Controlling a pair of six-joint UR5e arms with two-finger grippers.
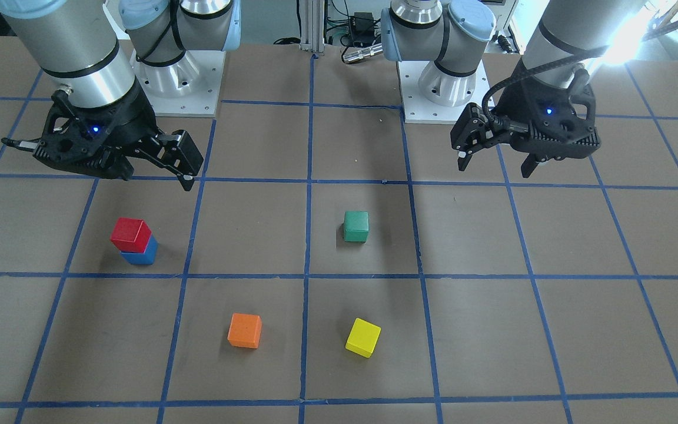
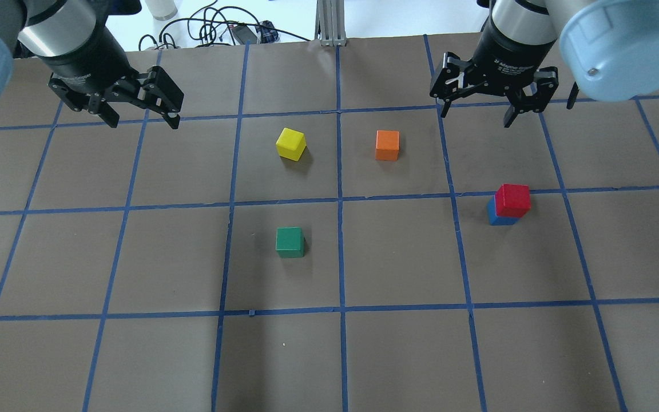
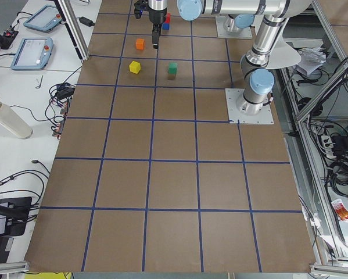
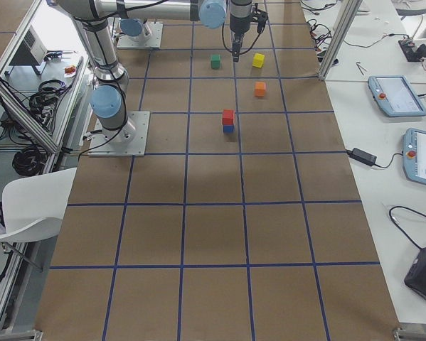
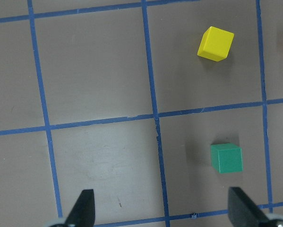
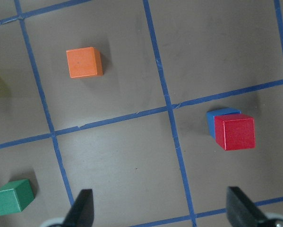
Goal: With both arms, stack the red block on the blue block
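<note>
resting on the small matte blue cube point(image 2: 497, 219), the small matte red cube point(image 2: 512, 199) makes a two-high stack on the robot's right half of the brown table marked with a blue tape grid point(image 2: 398, 355). the red cube is turned and shifted a little against the one below. in the overhead view a strip of blue shows along its left and near edges, and in the right wrist view a blue corner peeks out beside it. the stack stands inside one grid square, close to a tape line, and nothing else touches it.

the black two-finger right gripper point(image 2: 475, 116) hangs above the table, clear of the stack. its jaws are spread wide and nothing is between them. the black two-finger left gripper point(image 2: 143, 121) hangs over the other half of the table, also spread wide and empty.

three more cubes lie singly on the table, well apart from the stack and from each other. a small matte green cube point(image 2: 290, 242) sits near the middle, with a small matte yellow cube point(image 2: 291, 143) and a small matte orange cube point(image 2: 387, 145) beyond it. the yellow one is turned at an angle to the grid.
</note>
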